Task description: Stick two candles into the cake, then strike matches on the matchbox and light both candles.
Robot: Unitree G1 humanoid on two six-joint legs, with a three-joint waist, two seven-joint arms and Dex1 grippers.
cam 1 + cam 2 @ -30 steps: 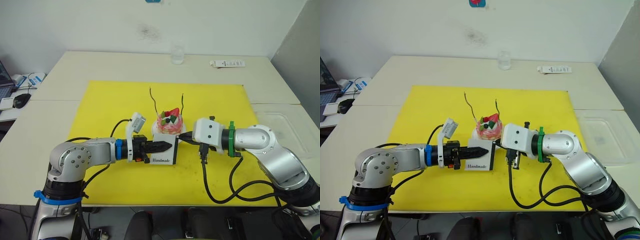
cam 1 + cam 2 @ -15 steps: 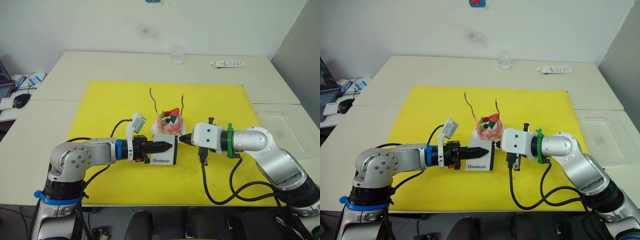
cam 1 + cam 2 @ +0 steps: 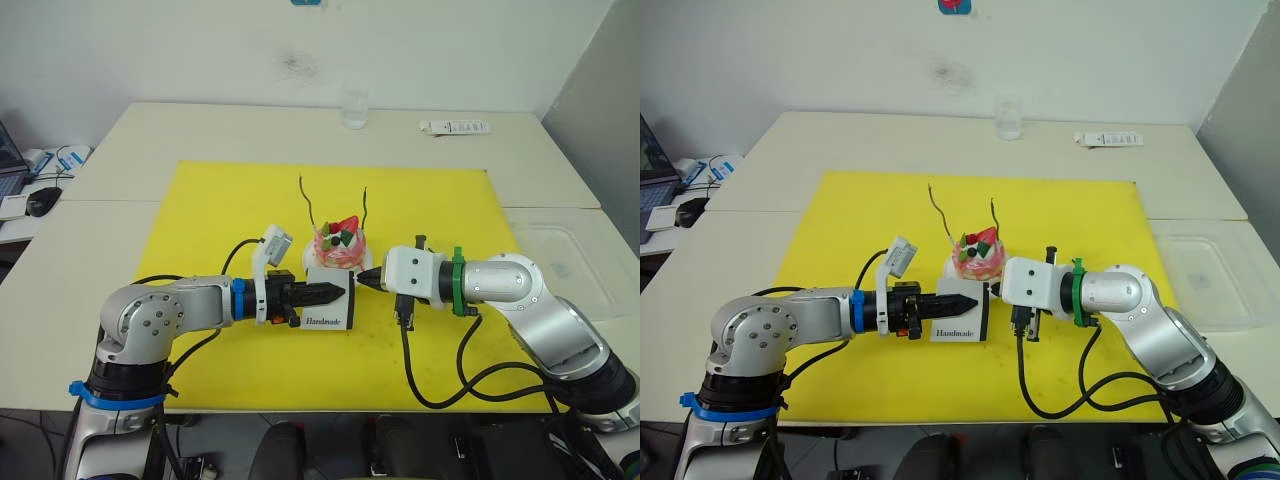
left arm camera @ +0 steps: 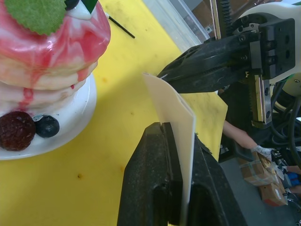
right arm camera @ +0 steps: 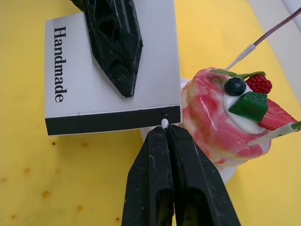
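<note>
While we work over the yellow mat (image 3: pixel 200 220), our left gripper (image 3: pixel 325 293) clamps the matchbox (image 3: pixel 330 295) upright just in front of the cake (image 3: pixel 338 246), where both candles (image 3: pixel 308 205) already stand. Our right gripper (image 5: pixel 165 134) has its fingers pinched together on a match (image 5: pixel 164 124), whose pale head touches the box's dark striking strip (image 5: pixel 113 120). To strike well, we judge we should hold the box rigid and drag the head along the strip with firm pressure, sweeping away from the cake. The plate (image 4: pixel 70 127) sits very close, so a wide stroke could bump it. A glass (image 3: pixel 354 108) stands well apart at the table's far edge, and another match (image 4: pixel 120 27) lies on the mat to the right of the cake
</note>
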